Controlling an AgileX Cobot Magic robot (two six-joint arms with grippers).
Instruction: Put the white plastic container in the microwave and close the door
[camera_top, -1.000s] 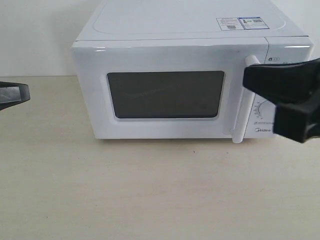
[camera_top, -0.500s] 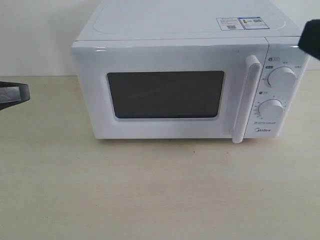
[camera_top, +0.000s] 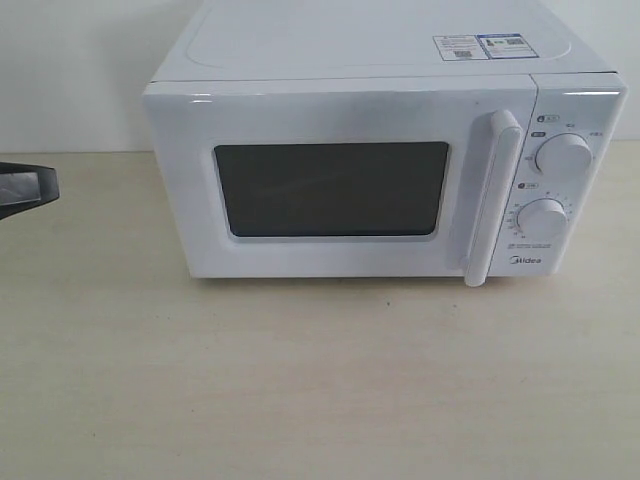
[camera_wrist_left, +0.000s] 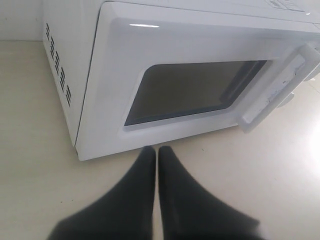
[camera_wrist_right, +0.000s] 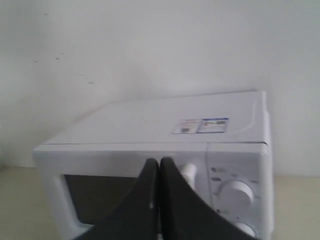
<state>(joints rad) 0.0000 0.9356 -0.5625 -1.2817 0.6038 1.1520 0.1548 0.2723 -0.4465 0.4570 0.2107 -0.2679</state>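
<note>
My right fingers (camera_wrist_right: 146, 200), closed on nothing like my left fingers (camera_wrist_left: 139, 192), have lifted away past 2 o'clock, leaving the door (camera_top: 335, 188) shut; the white plastic container is unseen, presumably inside the microwave (camera_top: 350, 40).

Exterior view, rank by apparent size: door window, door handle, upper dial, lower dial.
1. door window, by far the largest
2. door handle, tall but narrow
3. upper dial and lower dial, which look about the same size, so I won't rank one over the other

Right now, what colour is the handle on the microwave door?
White. The handle shows best in the exterior view.
</note>
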